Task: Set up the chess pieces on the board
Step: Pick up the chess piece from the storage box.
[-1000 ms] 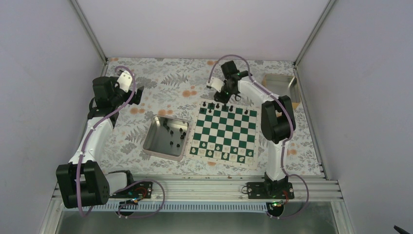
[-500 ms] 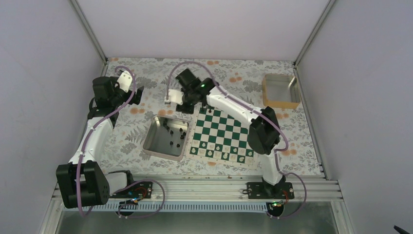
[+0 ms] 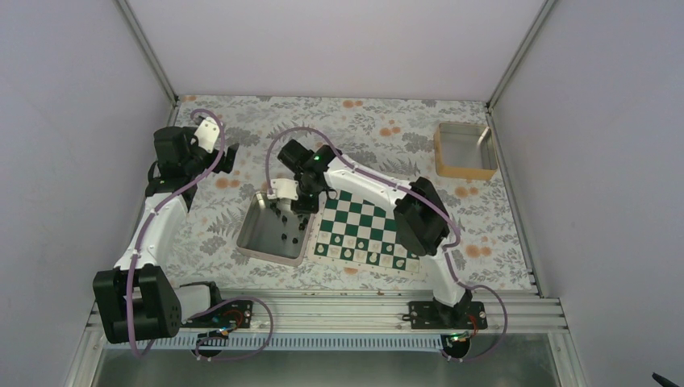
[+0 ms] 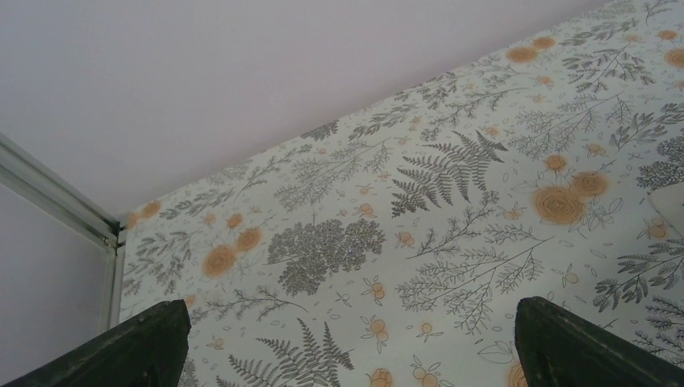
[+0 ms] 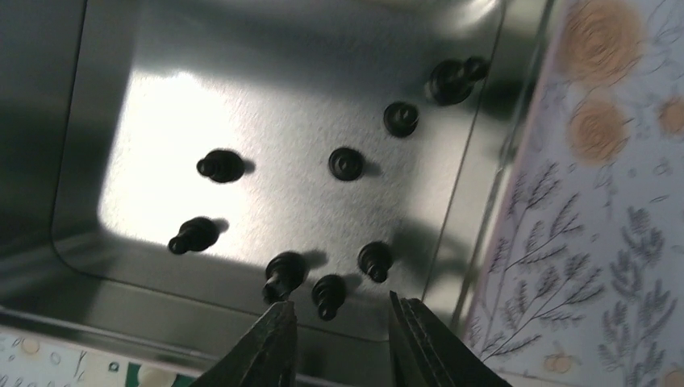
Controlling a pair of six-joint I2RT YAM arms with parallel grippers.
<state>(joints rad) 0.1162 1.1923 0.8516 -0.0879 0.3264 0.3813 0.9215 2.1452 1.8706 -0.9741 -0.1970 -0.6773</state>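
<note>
**Right tool hovering over the tray of black pieces**

The metal tray sat on the flower-patterned desk, and the board lay flat just to the right of it, their edges close together. The right tool hung over the far part of the tray, on the side toward the board, pointing down into it. Its two fingers stood partly parted with a clear gap between them and nothing pinched.

The chess pieces still off the board, eight small black figures in the wrist view, were scattered across the tray's shiny floor, all upright. Three of them sat in a cluster by the tray wall nearest the board. One of that cluster lay in line with the gap between the fingers and just beyond their tips. How far above it the tips stood could not be told. The other five lay deeper in the tray, well apart from the tool.

Pale pieces lined the edge of the board on the tray's near side. The right arm hid the board's far row.

The left tool was held well away from the tray, beyond its far left corner. Its fingers were spread wide over bare patterned desk, holding nothing.
</note>
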